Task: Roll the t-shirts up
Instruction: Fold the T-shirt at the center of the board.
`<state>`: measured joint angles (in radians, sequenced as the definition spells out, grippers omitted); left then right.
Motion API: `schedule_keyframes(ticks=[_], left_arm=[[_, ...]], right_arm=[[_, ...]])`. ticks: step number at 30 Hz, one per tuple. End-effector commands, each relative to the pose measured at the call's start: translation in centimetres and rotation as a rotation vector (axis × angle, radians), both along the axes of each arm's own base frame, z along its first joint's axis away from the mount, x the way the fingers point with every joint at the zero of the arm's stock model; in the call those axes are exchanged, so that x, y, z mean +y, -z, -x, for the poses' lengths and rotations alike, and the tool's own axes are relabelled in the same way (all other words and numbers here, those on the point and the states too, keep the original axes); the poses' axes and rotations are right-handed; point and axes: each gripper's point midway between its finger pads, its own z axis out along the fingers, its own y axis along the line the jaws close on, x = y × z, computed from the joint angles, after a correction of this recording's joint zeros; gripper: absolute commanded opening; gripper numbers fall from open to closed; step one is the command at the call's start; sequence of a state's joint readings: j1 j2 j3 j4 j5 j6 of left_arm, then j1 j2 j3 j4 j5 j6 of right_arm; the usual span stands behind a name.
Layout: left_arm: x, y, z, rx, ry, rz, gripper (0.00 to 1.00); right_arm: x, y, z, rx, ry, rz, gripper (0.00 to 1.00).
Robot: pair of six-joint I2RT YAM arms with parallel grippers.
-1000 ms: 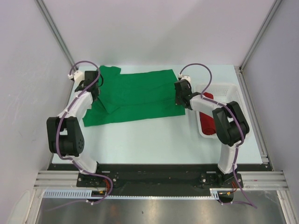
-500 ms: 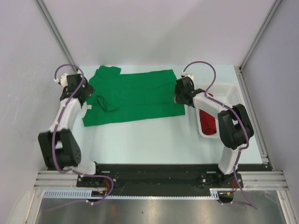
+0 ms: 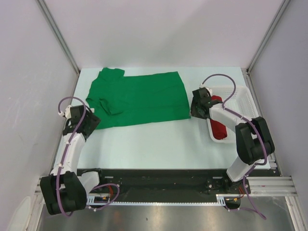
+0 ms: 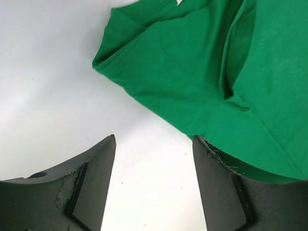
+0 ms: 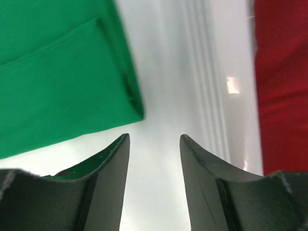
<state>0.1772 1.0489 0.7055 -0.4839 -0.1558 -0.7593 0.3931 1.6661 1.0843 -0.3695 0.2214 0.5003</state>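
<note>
Left wrist, right wrist: left claw and right claw apart, empty, beside green t-shirt

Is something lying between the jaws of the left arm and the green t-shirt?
Nothing visible does. Only bare table lies between the open left jaws and the near left corner of the green t-shirt. The white mesh basket stands far off, at the right.

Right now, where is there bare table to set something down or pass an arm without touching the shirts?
Widest: the near table strip between the green t-shirt and the arm bases. A smaller patch lies beyond the basket. Crowded: the gap between shirt and basket, where the open right gripper sits; the open left gripper is beside the shirt's near-left corner.
</note>
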Motion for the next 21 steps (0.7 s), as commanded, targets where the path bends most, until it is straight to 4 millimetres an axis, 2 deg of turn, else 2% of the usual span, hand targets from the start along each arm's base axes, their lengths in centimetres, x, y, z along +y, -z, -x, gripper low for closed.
schedule_keyframes(ticks=[1, 4, 7, 8, 12, 15, 21], left_arm=[[-0.1, 0.2, 0.3, -0.017, -0.016, 0.028, 0.7], [0.4, 1.0, 0.7, 0.001, -0.035, 0.048, 0.71], [1.4, 1.2, 1.0, 0.008, -0.056, 0.039, 0.71], [1.9, 1.2, 1.1, 0.006, -0.065, 0.038, 0.72], [2.9, 2.1, 1.2, 0.002, -0.08, 0.067, 0.73], [3.5, 2.4, 0.8, -0.012, -0.08, 0.079, 0.72], [3.7, 3.3, -0.4, -0.012, -0.058, 0.099, 0.66]], right_arm=[[-4.0, -1.7, -0.2, -0.04, 0.093, 0.042, 0.51], [-5.5, -1.3, -0.2, -0.029, 0.125, 0.044, 0.52], [-4.2, -1.7, -0.3, -0.044, 0.083, -0.025, 0.54], [-2.8, -1.9, -0.3, -0.061, 0.05, -0.043, 0.56], [0.6, -1.8, -0.5, -0.083, -0.015, -0.087, 0.61], [1.7, -1.2, -0.8, -0.082, -0.035, -0.102, 0.61], [1.7, 0.9, -1.1, -0.051, -0.02, -0.084, 0.61]])
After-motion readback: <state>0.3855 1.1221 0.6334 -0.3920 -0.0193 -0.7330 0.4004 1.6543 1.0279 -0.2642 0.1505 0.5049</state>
